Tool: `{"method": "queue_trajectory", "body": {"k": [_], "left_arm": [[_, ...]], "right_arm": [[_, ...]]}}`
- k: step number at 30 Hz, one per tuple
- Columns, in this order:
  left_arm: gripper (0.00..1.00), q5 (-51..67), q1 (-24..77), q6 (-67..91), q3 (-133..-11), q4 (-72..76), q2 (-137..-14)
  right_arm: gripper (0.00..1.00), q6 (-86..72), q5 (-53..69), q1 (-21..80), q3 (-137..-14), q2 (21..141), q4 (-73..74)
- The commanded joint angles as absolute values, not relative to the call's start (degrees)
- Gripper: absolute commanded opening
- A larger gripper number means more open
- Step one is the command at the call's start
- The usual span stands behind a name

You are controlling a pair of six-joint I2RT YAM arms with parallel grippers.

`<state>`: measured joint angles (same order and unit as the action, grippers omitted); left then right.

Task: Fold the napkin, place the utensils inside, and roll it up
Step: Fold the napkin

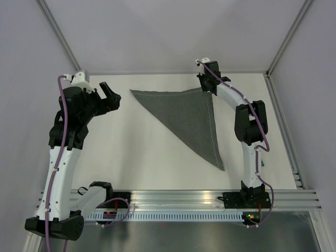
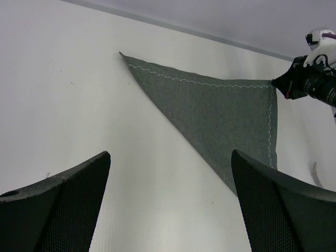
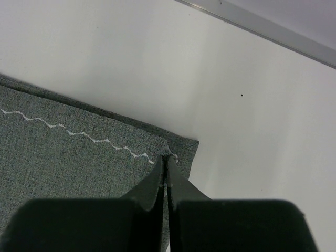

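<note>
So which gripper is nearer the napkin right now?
Right. The right gripper is closed on the napkin at its far right corner; the left gripper hangs open left of its far left tip, not touching.

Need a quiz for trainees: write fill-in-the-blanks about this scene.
1. The napkin lies folded into a ____.
2. The right pincer is shut on the napkin's far ____, where two stitched hems meet.
3. The left pincer is ____ and holds nothing.
Missing words: triangle; corner; open.
</note>
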<state>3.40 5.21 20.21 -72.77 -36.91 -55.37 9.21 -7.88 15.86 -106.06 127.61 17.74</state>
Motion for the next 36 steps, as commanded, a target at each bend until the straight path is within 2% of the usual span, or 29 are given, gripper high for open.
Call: {"method": "queue_trajectory", "body": {"k": [1, 36], "left_arm": [[1.0, 4.75, 4.83, 20.3, -72.86, -34.54, -55.55], [1.0, 4.83, 4.92, 20.65, -71.28, -33.93, -55.9]], "right_arm": [[0.0, 8.7, -10.2, 15.29, -105.91, 126.21, 17.75], [0.01, 8.61, -11.16, 12.66, -105.21, 128.76, 17.32]]}}
